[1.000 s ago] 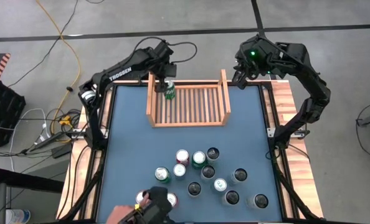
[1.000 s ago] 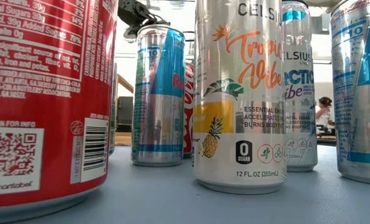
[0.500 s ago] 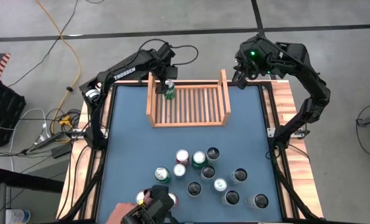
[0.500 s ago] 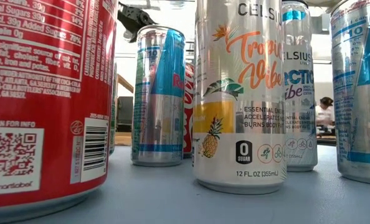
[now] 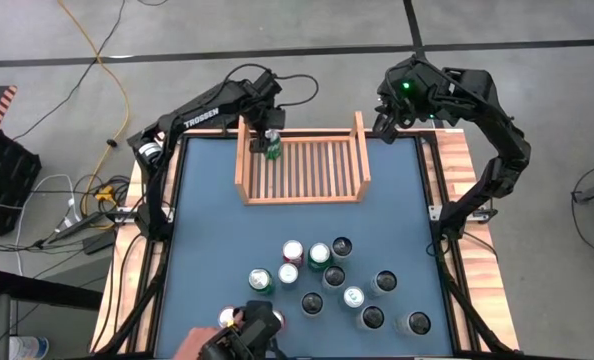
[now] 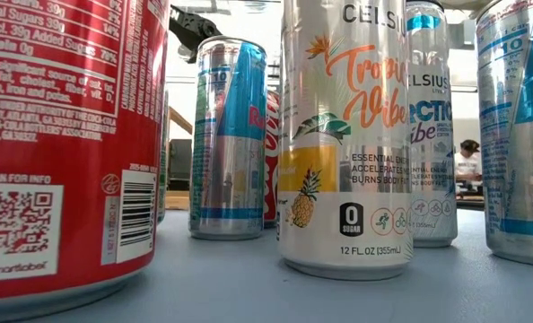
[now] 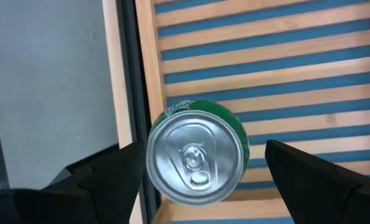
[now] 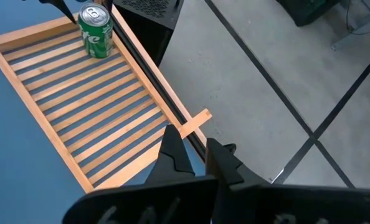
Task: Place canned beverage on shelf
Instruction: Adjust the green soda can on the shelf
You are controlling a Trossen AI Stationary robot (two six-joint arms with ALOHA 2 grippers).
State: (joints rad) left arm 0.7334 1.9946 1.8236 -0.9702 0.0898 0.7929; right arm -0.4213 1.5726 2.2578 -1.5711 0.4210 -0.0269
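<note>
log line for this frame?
green can: upright in shelf corner | left end effector: open, straddling can | right end effector: shut, idle

Green can (image 5: 273,147) upright in shelf (image 5: 303,196) corner

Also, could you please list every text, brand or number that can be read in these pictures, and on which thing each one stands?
"TROSSEN": on the left arm.
"CELSIUS", "Tropical Vibe" (partly cut), "ESSENTIAL ENERGY", "0 SUGAR", "12 FL. OZ (355mL)": on the pineapple can.
"ELSIUS", "CTIC": on the can behind it.
"SCAN FOR INFO", "smartlabel", "Total Sugars": on the red can.
Green can in the shelf: logo too blurred.
</note>
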